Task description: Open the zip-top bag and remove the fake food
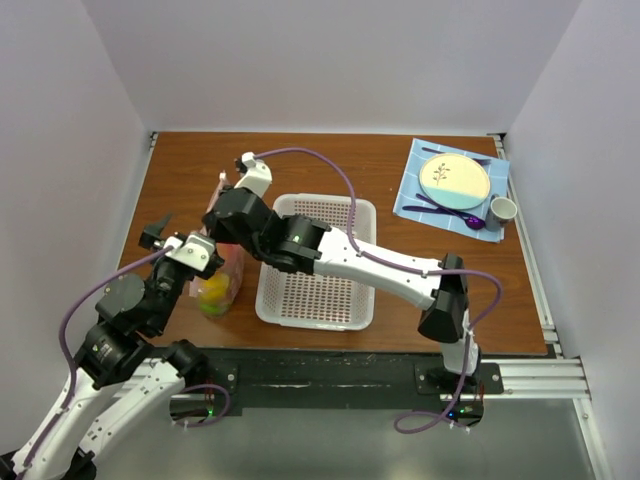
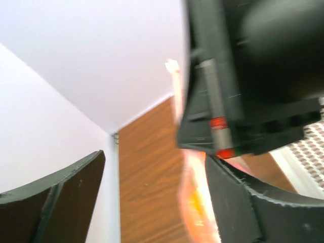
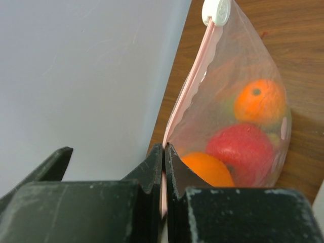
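Top view: bag (image 1: 224, 272) held above worktop (image 1: 400, 150), left of basket (image 1: 315, 265), fruit (image 1: 214, 295) inside. Right claw (image 1: 220, 222) reaches across the basket to the bag's upper part; left claw (image 1: 195, 250) is just beside the bag, on its left.

Left wrist: left claw (image 2: 154, 167) spread wide, blurred bag (image 2: 195, 197) close to its right finger (image 2: 253, 207); contact unclear.

Right wrist: right claw (image 3: 164, 152) pressed together, pinching the bag's pink zip strip (image 3: 190, 86). Only here: two oranges, red apple (image 3: 243, 149), white slider (image 3: 217, 11) at the far end.

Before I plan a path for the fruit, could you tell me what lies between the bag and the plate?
In the top view, the basket lies between the bag and plate, with the right arm stretched over it.
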You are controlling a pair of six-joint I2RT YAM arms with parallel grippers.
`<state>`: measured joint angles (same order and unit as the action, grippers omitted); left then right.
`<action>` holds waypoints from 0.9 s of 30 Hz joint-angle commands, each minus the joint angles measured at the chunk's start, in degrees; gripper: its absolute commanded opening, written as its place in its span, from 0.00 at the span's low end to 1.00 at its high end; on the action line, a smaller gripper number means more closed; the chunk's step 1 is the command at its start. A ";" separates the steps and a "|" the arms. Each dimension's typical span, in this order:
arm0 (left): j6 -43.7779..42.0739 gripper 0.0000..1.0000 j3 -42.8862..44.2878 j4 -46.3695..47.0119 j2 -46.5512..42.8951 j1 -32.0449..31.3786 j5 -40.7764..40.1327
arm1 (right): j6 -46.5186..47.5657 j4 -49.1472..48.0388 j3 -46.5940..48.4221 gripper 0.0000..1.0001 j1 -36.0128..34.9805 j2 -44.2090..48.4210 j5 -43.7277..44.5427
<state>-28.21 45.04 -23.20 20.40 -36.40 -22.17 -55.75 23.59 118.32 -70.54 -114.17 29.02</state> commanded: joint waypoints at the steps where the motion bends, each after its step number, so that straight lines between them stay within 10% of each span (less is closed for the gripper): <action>1: -3.78 0.78 -1.70 6.49 -1.68 0.10 -2.96 | -3.14 -5.05 -3.88 0.00 -0.65 6.32 1.66; 6: -3.96 0.36 -3.11 5.89 -1.68 0.19 -2.61 | -3.84 -6.37 -6.44 0.00 -0.65 8.26 0.26; 12: -1.59 0.26 -1.45 3.78 -0.11 0.19 -1.03 | -3.58 -6.81 -6.26 0.00 -0.65 9.49 -1.07; 14: 0.16 0.29 0.13 2.20 0.25 0.19 0.54 | -3.32 -7.25 -6.52 0.00 -0.65 9.75 -0.80; 18: 4.03 0.82 5.05 -1.57 1.91 0.28 2.83 | -3.14 -7.16 -6.26 0.00 -0.65 9.32 -0.62; 27: 15.89 0.93 12.36 -10.28 4.03 2.39 10.91 | -3.14 -7.42 -5.12 0.00 -0.65 7.65 -0.80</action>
<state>-20.49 55.33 -31.46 23.05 -35.55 -17.26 -57.84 20.56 111.18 -70.70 -108.55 27.66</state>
